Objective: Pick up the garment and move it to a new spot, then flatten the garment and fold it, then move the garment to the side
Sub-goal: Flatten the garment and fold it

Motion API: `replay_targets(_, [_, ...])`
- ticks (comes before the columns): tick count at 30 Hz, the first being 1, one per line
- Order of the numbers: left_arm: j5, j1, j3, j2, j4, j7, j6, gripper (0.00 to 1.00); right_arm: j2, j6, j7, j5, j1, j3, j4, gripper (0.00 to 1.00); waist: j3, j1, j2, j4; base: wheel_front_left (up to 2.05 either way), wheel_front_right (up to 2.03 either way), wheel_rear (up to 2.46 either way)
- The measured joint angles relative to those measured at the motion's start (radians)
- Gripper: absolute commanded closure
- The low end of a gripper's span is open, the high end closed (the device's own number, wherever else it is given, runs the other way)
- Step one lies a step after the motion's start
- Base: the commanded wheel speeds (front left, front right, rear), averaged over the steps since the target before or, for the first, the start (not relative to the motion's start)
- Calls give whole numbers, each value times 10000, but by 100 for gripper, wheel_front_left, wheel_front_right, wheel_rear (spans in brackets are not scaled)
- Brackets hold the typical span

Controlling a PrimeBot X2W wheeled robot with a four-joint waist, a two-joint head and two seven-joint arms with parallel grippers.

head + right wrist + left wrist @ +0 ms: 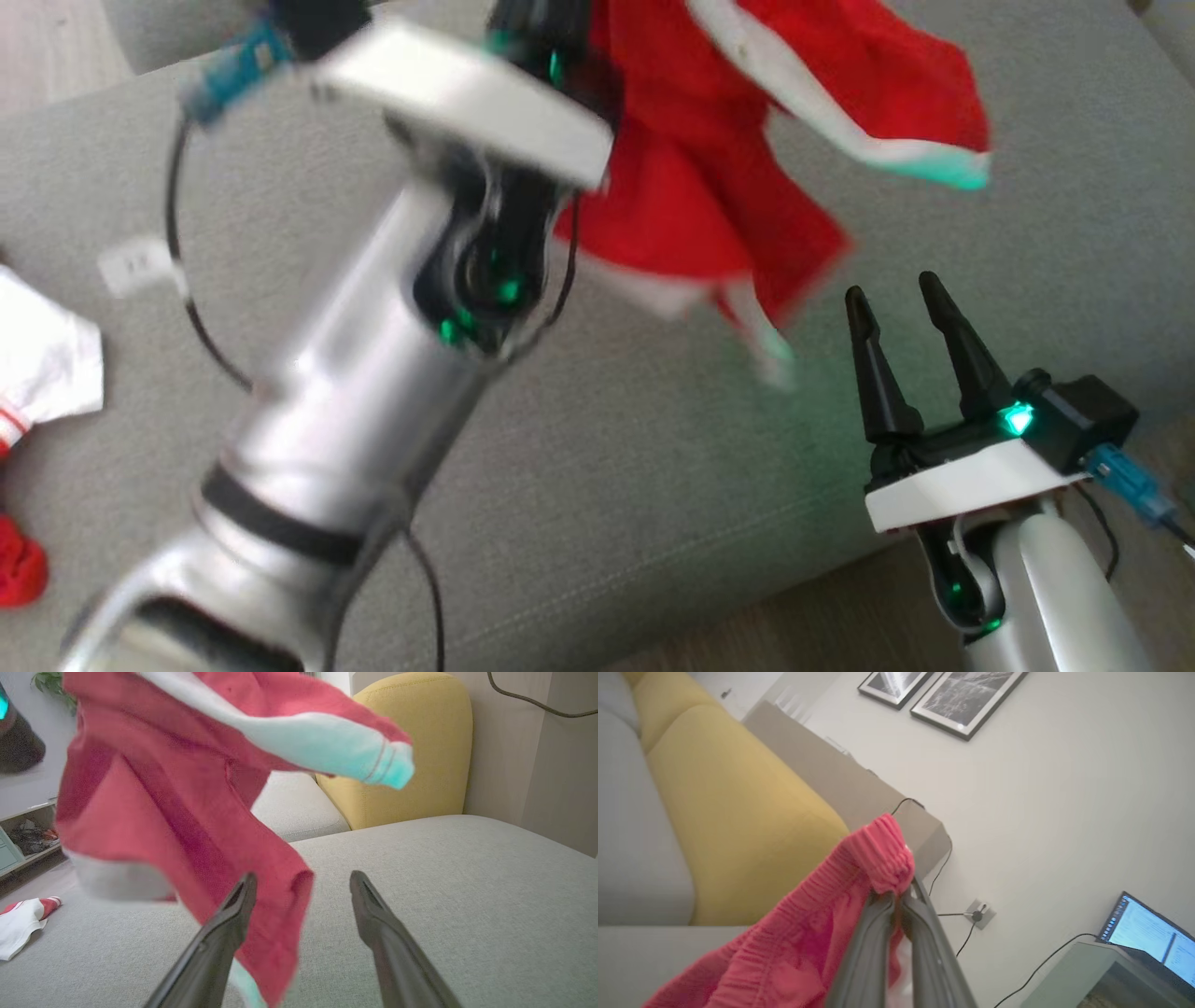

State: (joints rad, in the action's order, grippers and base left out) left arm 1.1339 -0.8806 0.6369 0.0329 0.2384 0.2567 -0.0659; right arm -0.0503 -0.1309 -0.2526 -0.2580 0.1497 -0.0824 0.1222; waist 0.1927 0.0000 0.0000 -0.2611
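The garment (709,187) is red with white trim and hangs in the air above the grey sofa seat (653,523), blurred as it swings. My left gripper (899,896) is shut on the garment's ribbed red waistband (882,858); in the head view the raised left arm (373,373) reaches up to the top edge. My right gripper (901,303) stands open low on the right, just below and right of the hanging cloth. In the right wrist view the garment (187,812) dangles in front of the open right gripper (303,882), against its left finger.
A second white and red garment (47,364) lies at the sofa's left edge, with a red piece (19,565) below it. Yellow cushions (411,751) back the seat. A wood floor (840,616) shows at the lower right. A laptop (1148,933) sits by the wall.
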Motion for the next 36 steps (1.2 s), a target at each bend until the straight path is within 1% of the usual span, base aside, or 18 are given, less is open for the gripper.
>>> replay_targets(5, [-556, 2694, -173, 12, 378, -2, -48, 100, 0, 0, 0, 29, -10, 219, -38, 0, 53, 0, 0, 328, 0, 0, 0])
replay_targets(9, [-842, 4723, -1175, 75, 857, -10, -121, 100, 0, 0, 0, 138, -105, 368, -42, 0, 147, 0, 0, 664, 0, 0, 0])
replay_targets(12, [-1103, 5423, -1555, 146, 913, -8, -40, 100, 2, 0, 0, 226, -184, 395, -38, 0, 228, 0, 0, 889, 0, 0, 0])
replay_targets(13, [-1189, 5534, -1551, 146, 907, -8, 63, 82, 2, 0, 0, 226, -176, 422, -40, 0, 240, 0, 0, 964, 0, 0, 0])
replay_targets(14, [-1453, 5608, -1519, 136, 899, -8, 165, 15, 2, 0, 0, 228, -176, 447, -38, 0, 242, 0, 0, 1042, 0, 0, 0])
replay_targets(15, [-1453, 5608, -1519, 136, 899, -8, 165, 0, 2, 0, 0, 228, -176, 447, -38, 0, 242, 0, 0, 1042, 0, 0, 0])
replay_targets(17, [-2535, 5744, -1383, 119, 878, -10, 422, 0, 2, 0, 0, 244, -177, 401, -33, 0, 175, 0, 0, 1248, 0, 0, 0])
replay_targets(18, [-2535, 5744, -1383, 119, 878, -10, 422, 0, 2, 0, 0, 244, -177, 401, -33, 0, 175, 0, 0, 1248, 0, 0, 0])
replay_targets(20, [-3593, 5875, -1469, 134, 844, -10, 447, 0, 2, 0, 0, 255, -181, 343, -33, 0, 103, 0, 0, 1327, 0, 0, 0])
replay_targets(21, [-4374, 5944, -1526, 244, 723, -10, 416, 0, 2, 0, 0, 257, -183, 341, -33, 0, 77, 0, 0, 1360, 0, 0, 0])
replay_targets(24, [-6970, 5978, -1718, 989, 163, -10, 288, 0, 2, 0, 0, 251, -185, 393, -36, 0, 40, 0, 0, 1415, 0, 0, 0])
replay_targets(26, [-8061, 5980, -1806, 1544, 73, -10, 320, 0, 0, 0, 0, 251, -185, 445, -35, 0, 39, 0, 0, 1414, 0, 0, 0])
replay_targets(27, [-8441, 5982, -1820, 1749, 79, -10, 336, 0, 0, 0, 0, 251, -185, 451, -33, 0, 42, 0, 0, 1405, 0, 0, 0])
replay_targets(28, [-8640, 5978, -1814, 1898, 142, -8, 545, 0, 0, 0, 2, 251, -185, 451, -35, 0, 42, 0, 0, 1392, 0, 0, 0])
replay_targets(30, [-8865, 5955, -1592, 2144, 337, -8, 1143, 0, 2, 0, 0, 251, -186, 453, -35, 0, 46, 0, 0, 1378, 0, 0, 0])
replay_targets(32, [-9444, 5738, -1055, 2491, 708, -10, 1507, 0, 2, 0, 0, 251, -186, 451, -42, 0, 74, 0, 0, 1370, 0, 0, 0])
replay_targets(34, [-10544, 5250, -495, 2976, 1034, -10, 1578, 0, 0, 0, 0, 251, -186, 435, -59, 0, 144, 0, 0, 1358, 0, 0, 0])
replay_targets(36, [-10911, 4684, -360, 3118, 1461, -8, 1626, 0, 2, 0, 0, 251, -181, 384, -88, 0, 238, 0, 0, 1331, 0, 0, 0])
